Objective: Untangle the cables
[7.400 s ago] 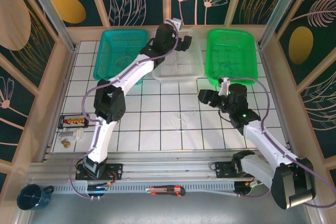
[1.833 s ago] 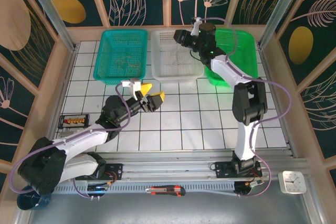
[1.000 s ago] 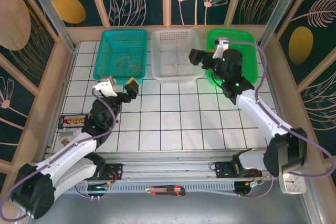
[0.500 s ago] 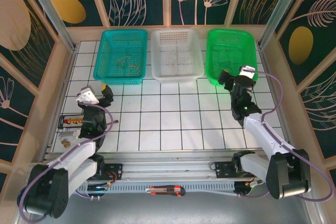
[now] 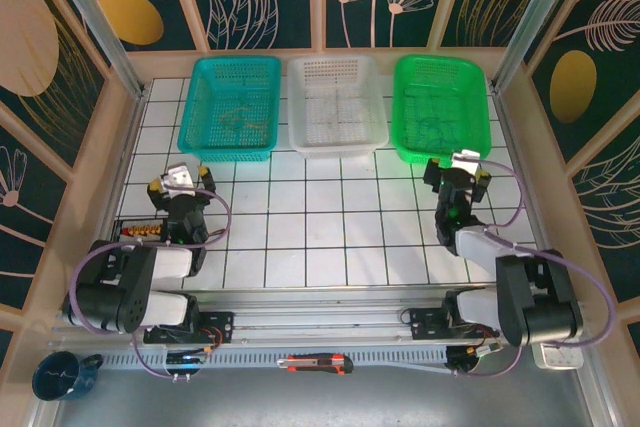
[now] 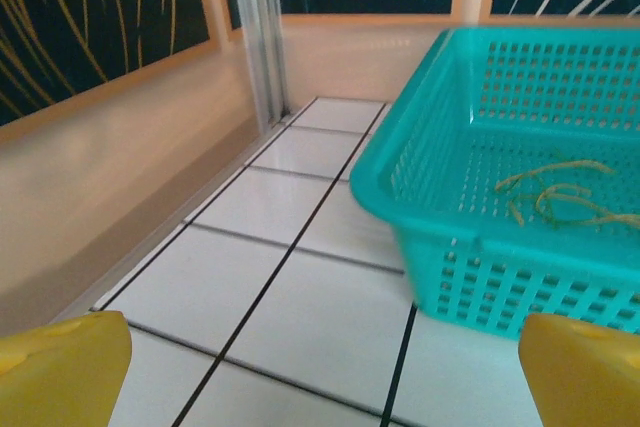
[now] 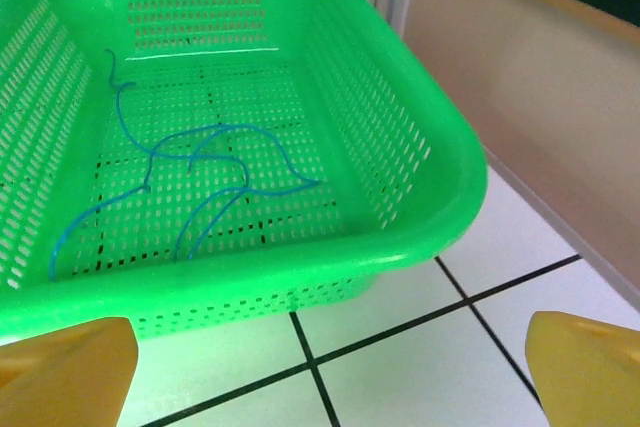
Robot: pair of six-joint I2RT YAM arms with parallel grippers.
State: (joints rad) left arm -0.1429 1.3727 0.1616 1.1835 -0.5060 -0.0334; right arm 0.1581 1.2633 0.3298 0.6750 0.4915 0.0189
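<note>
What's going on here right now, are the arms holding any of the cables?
Nothing is being held. The left end effector stands open and empty, facing the teal plastic mesh basket, where a thin olive-yellow cable lies loose. The right end effector, also open and empty, faces the green plastic mesh basket, which holds a thin blue cable. Whether the white plastic mesh basket between them holds a cable is too faint to tell.

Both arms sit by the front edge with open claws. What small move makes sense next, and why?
Probably just rest the arms there, perhaps after a look into the white basket, whose contents are too faint to tell. The blue cable lies alone in the green basket, the olive cable alone in the teal basket, and the left gripper and right gripper are open and empty.
</note>
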